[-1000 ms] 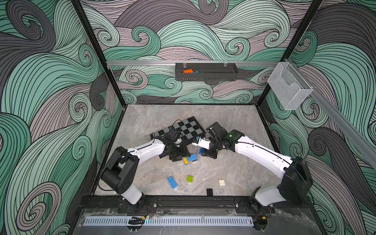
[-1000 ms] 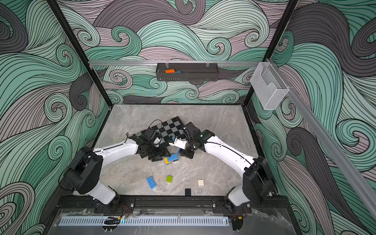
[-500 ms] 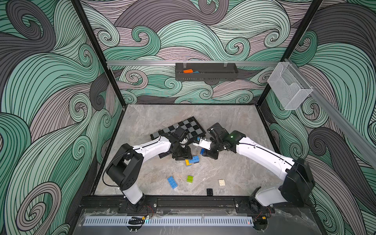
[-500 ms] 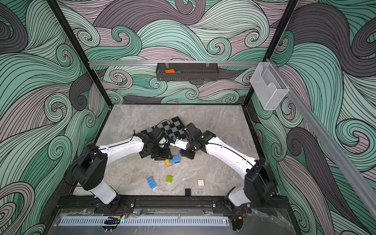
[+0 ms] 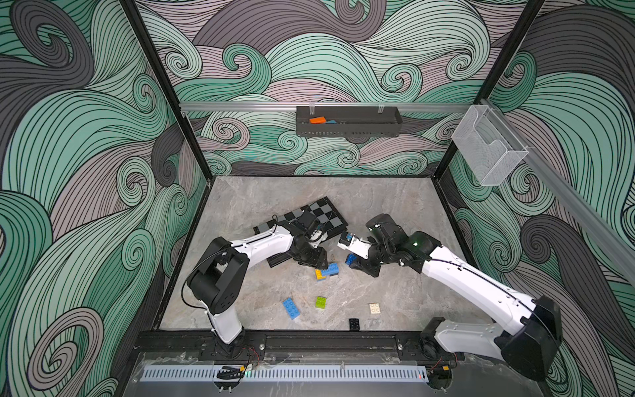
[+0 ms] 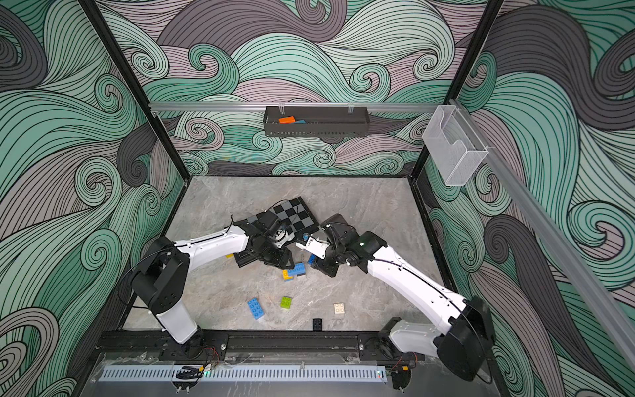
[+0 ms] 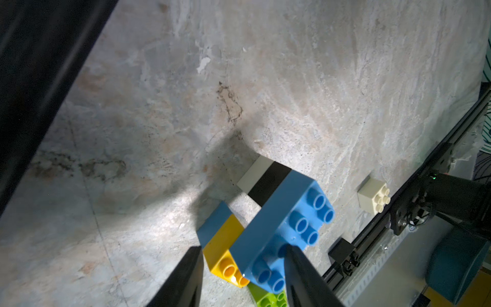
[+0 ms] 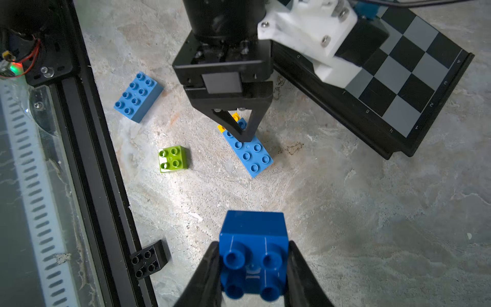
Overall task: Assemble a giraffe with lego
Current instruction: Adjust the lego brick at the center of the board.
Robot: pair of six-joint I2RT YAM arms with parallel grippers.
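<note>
Opening, left fingers (image 7: 300,273) now hover by the giraffe (image 7: 276,226).

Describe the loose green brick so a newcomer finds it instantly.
Start at the marbled table, near its front rail. Between a light-blue oblong brick and a cream square brick lies the lime-green brick. It is the only green piece, square with four studs.

Both top views are evenly bright and sharp, walls (image 5: 86,137) bowing at the edges. My wrist views run dimmer: dark corners, glare on the worktop (image 7: 148,228), my left claw (image 7: 242,247) softly blurred.
</note>
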